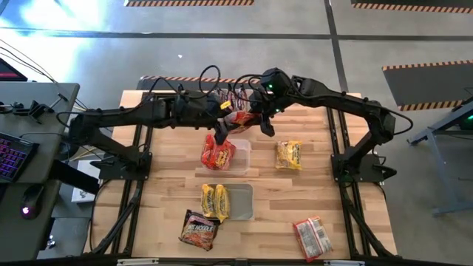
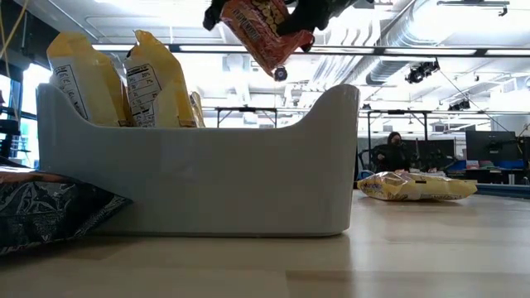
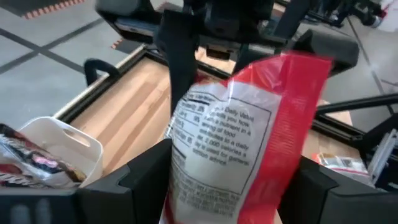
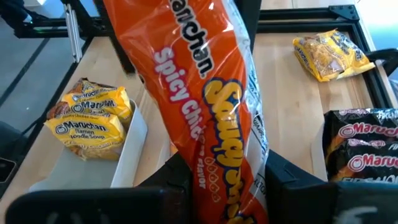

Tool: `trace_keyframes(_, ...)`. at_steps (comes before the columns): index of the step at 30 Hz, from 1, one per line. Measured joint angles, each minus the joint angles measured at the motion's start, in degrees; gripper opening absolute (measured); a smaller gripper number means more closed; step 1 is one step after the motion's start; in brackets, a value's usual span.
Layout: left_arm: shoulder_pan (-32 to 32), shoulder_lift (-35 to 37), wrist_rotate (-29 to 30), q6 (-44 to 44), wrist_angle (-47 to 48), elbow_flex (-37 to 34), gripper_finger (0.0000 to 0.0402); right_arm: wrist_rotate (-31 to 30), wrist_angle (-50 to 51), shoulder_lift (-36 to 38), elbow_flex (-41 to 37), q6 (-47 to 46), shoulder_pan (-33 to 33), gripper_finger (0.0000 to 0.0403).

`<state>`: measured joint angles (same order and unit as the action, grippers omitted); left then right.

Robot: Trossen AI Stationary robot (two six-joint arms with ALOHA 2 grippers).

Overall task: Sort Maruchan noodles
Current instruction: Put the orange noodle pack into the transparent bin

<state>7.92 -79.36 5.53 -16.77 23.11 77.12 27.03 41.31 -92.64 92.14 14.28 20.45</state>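
**Red packet up high between two pincers**

And here is the red packet [image 1: 240, 116], up in the air above the far middle of the desk [image 1: 332, 222], its "Spicy" lettering facing the right wrist camera and its nutrition panel facing the left one. The left pincer [image 3: 230, 180] is still open around it, fingers spread broad across the packet's width. The right pincer [image 4: 224, 180] grips the same packet more narrowly, coming in from the other side. From table height it hangs tilted, well above the tub.

Just below it sits a clear tub [image 1: 242, 157] holding more red packets [image 1: 216, 154]. Nearer the front edge, a second tub [image 1: 242, 201] carries the yellow packets [image 1: 215, 201], standing on end. A dark packet [image 1: 198, 229] lies flat on the wood just beside that tub. A loose yellow packet [image 1: 289, 155] rests on the right half of the desk, and another red packet [image 1: 310, 236] lies near the front right corner, well apart from both tubs.
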Motion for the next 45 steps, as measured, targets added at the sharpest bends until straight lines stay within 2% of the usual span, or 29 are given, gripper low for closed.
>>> trace_keyframes(5, 0.39, -1.43, -2.06, 1.48, -0.36, 0.00, 0.0203, 0.00, 0.01, 0.00, -0.06, -0.58, 0.00, 0.0083)
trace_keyframes(10, 0.76, -1.39, -2.51, 3.56, -0.08, -0.02, 0.0135, -0.02, -0.07, 0.04, -0.09, -2.18, -0.29, 0.0085)
trace_keyframes(14, 1.16, -0.22, -2.79, 4.90, 0.58, 0.00, 0.0086, -0.08, -0.35, 0.11, 0.50, -2.92, -0.74, 0.0110)
trace_keyframes(21, 1.43, 2.49, -2.71, 4.87, 1.30, -0.02, 0.0086, -0.13, 4.07, 1.84, 6.53, -3.39, 0.65, 0.0176)
trace_keyframes(27, 1.44, 5.90, 1.83, 2.94, 0.52, -1.00, 0.0086, 0.50, 11.84, 4.32, 13.33, 1.54, 5.79, 0.0196)
trace_keyframes(30, 1.44, 8.58, 3.38, 0.71, -1.72, -3.66, 0.0086, 6.85, 13.00, 7.00, 11.17, 3.89, 10.89, 0.0193)
trace_keyframes(33, 1.44, 11.33, 4.14, -0.85, -8.84, -7.60, 0.0086, 14.46, 12.23, 9.17, 6.09, 2.03, 16.38, 0.0189)
trace_keyframes(35, 1.44, 12.90, 4.19, -2.28, -16.54, -10.83, 0.0086, 18.09, 8.62, 10.45, 1.40, -0.93, 18.38, 0.0188)
trace_keyframes(38, 1.44, 13.86, 4.69, -4.04, -30.51, -15.85, 0.0086, 22.20, -3.49, 12.28, -6.83, -7.58, 18.05, 0.0188)
trace_keyframes(42, 1.45, 13.35, 7.21, -4.41, -44.49, -21.00, 0.0086, 23.78, -27.92, 14.06, -17.99, -21.85, 15.50, 0.0188)
trace_keyframes(45, 1.55, 12.77, 8.95, -4.65, -50.11, -22.60, 0.0086, 22.82, -46.44, 14.66, -24.52, -33.60, 14.15, 0.0188)
